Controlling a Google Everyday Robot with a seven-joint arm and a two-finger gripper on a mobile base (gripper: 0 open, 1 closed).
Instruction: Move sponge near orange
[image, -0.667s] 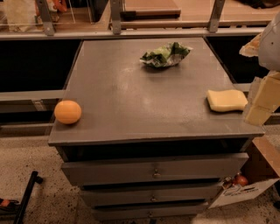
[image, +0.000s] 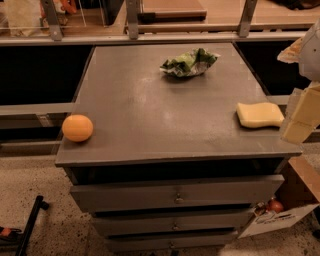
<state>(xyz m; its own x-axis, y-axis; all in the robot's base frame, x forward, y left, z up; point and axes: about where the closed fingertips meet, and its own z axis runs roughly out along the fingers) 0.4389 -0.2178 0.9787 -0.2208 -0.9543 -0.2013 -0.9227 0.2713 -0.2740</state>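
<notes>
The pale yellow sponge (image: 259, 114) lies flat near the right edge of the grey cabinet top (image: 150, 100). The orange (image: 77, 128) sits at the front left corner of the same top, far from the sponge. My gripper (image: 300, 117) hangs at the right edge of the view, just right of the sponge and well above it, holding nothing that I can see. Part of the arm (image: 310, 50) shows above it.
A crumpled green-and-white snack bag (image: 189, 63) lies at the back middle of the top. The cabinet has drawers (image: 175, 197) below. A cardboard box (image: 280, 210) stands on the floor at the lower right. A rail (image: 150, 35) runs behind the cabinet.
</notes>
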